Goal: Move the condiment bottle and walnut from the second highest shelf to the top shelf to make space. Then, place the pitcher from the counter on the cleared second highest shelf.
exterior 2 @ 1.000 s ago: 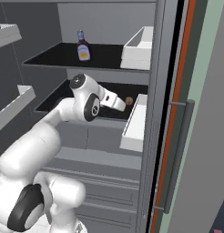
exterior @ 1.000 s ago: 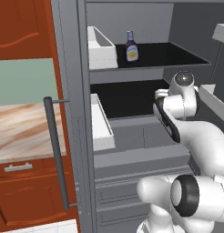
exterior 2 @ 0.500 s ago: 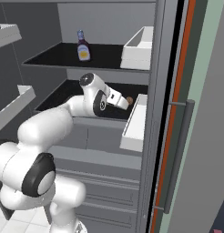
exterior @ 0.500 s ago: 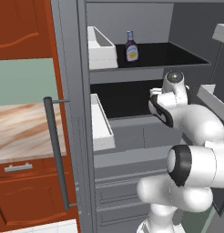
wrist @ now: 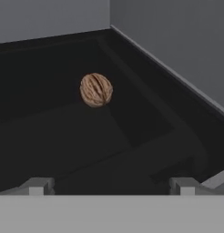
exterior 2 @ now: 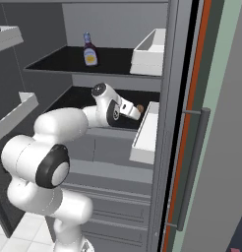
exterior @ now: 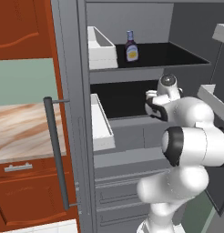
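One of the two things to be lifted is already up: the condiment bottle (exterior: 131, 46) stands upright on the top shelf (exterior: 177, 54), toward its front and near the white bin (exterior: 101, 48) at the shelf's left end, and it has kept that spot over the last second. What has changed is the arm: it has folded in on itself, the elbow swinging up, while the wrist has pushed deeper into the second highest shelf (exterior 2: 76, 97). The claw (wrist: 111, 184) now points along the black board with its tips spread wide and nothing between them. Straight ahead of it, apart from both tips and not yet touched, lies the walnut (wrist: 96, 89), resting on the board close to the cabinet's grey side wall; in the right base view it sits just beyond the wrist, near the white door bin (exterior 2: 145, 134). I read this as the approach for the second pick: the bottle is dealt with, the walnut is next, and the claw needs only to travel forward and close. Being small and round, the nut may roll if one tip nudges it first. The pitcher has yet to be placed, since the board carries only the walnut. The marbled bench (exterior: 22, 129) shows at the left of the left base view. As for writing, the bottle's pale label is too small to read, and no other lettering shows.
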